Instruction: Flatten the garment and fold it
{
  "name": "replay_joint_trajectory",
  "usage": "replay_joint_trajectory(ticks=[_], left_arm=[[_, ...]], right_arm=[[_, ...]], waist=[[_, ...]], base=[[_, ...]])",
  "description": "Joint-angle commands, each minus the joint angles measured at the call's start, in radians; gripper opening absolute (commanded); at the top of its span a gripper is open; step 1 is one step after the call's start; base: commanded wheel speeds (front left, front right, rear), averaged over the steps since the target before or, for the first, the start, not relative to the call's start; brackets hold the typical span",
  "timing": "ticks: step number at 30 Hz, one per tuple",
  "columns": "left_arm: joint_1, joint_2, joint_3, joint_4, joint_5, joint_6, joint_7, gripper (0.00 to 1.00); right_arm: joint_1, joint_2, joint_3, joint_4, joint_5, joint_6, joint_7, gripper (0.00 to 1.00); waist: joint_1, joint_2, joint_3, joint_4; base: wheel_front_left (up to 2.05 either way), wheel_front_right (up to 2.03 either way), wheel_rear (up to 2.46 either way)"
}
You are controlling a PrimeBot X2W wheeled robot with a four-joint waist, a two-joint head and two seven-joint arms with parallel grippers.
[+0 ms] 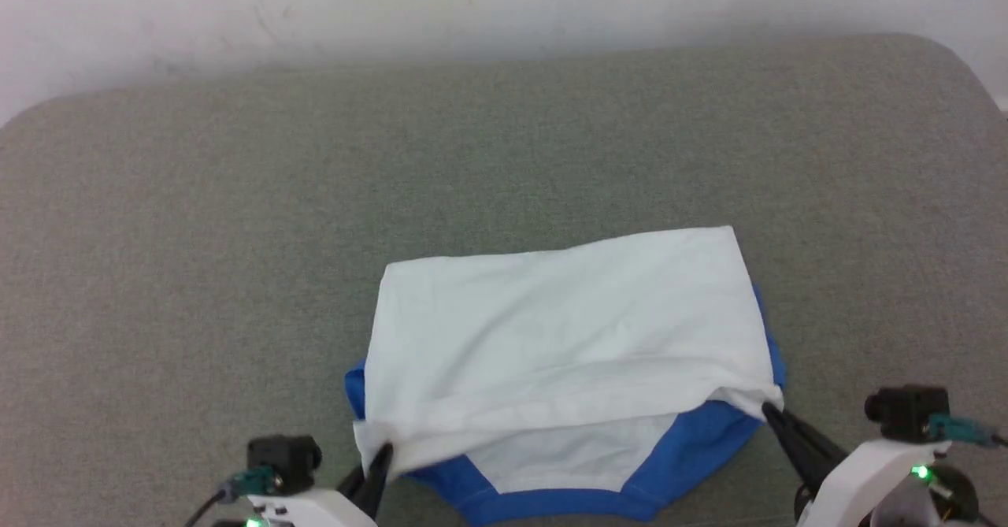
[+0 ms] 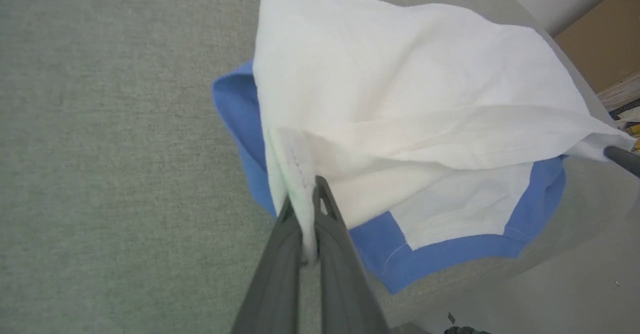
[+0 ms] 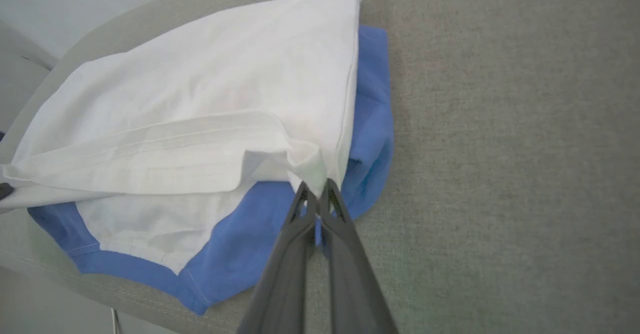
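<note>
Grey fabric surface [image 1: 504,157] | garment [image 1: 567,330] long axis left-right, neck toward robot | left end effector [image 1: 383,452], right end effector [image 1: 768,410] clamp hem

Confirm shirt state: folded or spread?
Folded. The shirt has its white body doubled over the blue sleeves; left gripper and right gripper pinch the hem corners.

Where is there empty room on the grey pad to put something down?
The grey pad is bare left of the shirt, right of it, and across the wide strip between it and the wall. Crowded: the near edge, where both jaws pinch the shirt's corners.
</note>
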Motion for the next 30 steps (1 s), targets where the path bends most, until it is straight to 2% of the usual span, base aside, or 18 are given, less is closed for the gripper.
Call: replay_joint_trajectory(ticks=[1, 2, 3, 5, 6, 7, 8, 9, 14, 20, 25, 30], left_arm=[[0.011, -0.002, -0.006, 0.011, -0.004, 0.002, 0.005, 0.0], [0.015, -0.004, -0.016, 0.038, -0.002, -0.001, 0.008, 0.0], [0.017, -0.014, -0.02, 0.063, -0.009, -0.007, 0.002, 0.0], [0.023, -0.035, -0.025, 0.122, -0.026, -0.018, -0.01, 0.09], [0.021, -0.041, -0.03, 0.149, -0.025, -0.025, -0.019, 0.35], [0.021, -0.054, -0.026, 0.175, -0.033, -0.026, -0.034, 0.49], [0.02, -0.064, -0.024, 0.2, -0.039, -0.028, -0.044, 0.87], [0.015, -0.068, -0.026, 0.221, -0.035, -0.032, -0.058, 1.0], [-0.013, -0.09, 0.0, 0.272, -0.013, -0.025, -0.182, 1.0], [-0.037, -0.101, 0.043, 0.241, 0.034, -0.006, -0.348, 1.0], [-0.05, -0.118, 0.108, 0.156, 0.111, 0.017, -0.385, 1.0], [-0.061, -0.148, 0.216, 0.033, 0.231, 0.02, -0.386, 1.0]], right_arm=[[0.011, 0.01, -0.009, -0.004, -0.003, -0.001, 0.003, 0.0], [0.031, 0.032, -0.024, -0.002, 0.002, -0.001, 0.004, 0.0], [0.049, 0.048, -0.039, 0.001, 0.006, -0.001, 0.003, 0.05], [0.082, 0.061, -0.047, 0.014, -0.021, -0.001, 0.011, 0.37], [0.097, 0.072, -0.047, 0.016, -0.025, -0.001, 0.013, 0.44], [0.111, 0.081, -0.047, 0.02, -0.032, -0.001, 0.017, 0.49], [0.124, 0.085, -0.044, 0.025, -0.049, -0.001, 0.023, 0.87], [0.134, 0.092, -0.049, 0.029, -0.059, -0.001, 0.021, 1.0], [0.167, 0.127, -0.111, 0.015, -0.127, -0.001, -0.043, 1.0], [0.2, 0.159, -0.2, -0.104, -0.177, -0.001, -0.12, 1.0], [0.196, 0.185, -0.28, -0.181, -0.2, -0.001, -0.057, 1.0], [0.127, 0.166, -0.344, -0.158, -0.207, -0.001, 0.056, 1.0]], waist=[[0.0001, 0.0, 0.001, 0.001], [0.0001, 0.0, -0.001, 0.002], [0.0001, 0.0, -0.004, 0.003], [0.0001, 0.0, -0.01, 0.002], [0.0001, 0.0, -0.013, 0.001], [0.0001, 0.0, -0.016, 0.001], [0.0001, 0.0, -0.019, 0.0], [0.0001, 0.0, -0.021, -0.001], [0.0001, 0.0, -0.042, -0.005], [0.0001, 0.0, -0.072, -0.007], [0.0001, 0.0, -0.083, -0.01], [0.0001, 0.0, -0.062, 0.01]], base=[[0.0, 0.0, 0.0], [0.0, 0.0, 0.0], [0.0, 0.0, 0.0], [0.0, 0.0, 0.0], [0.0, 0.0, 0.0], [0.0, 0.0, 0.0], [0.0, 0.0, 0.0], [0.0, 0.0, 0.0], [0.0, 0.0, 0.0], [0.0, 0.0, 0.0], [0.0, 0.0, 0.0], [0.0, 0.0, 0.0]])
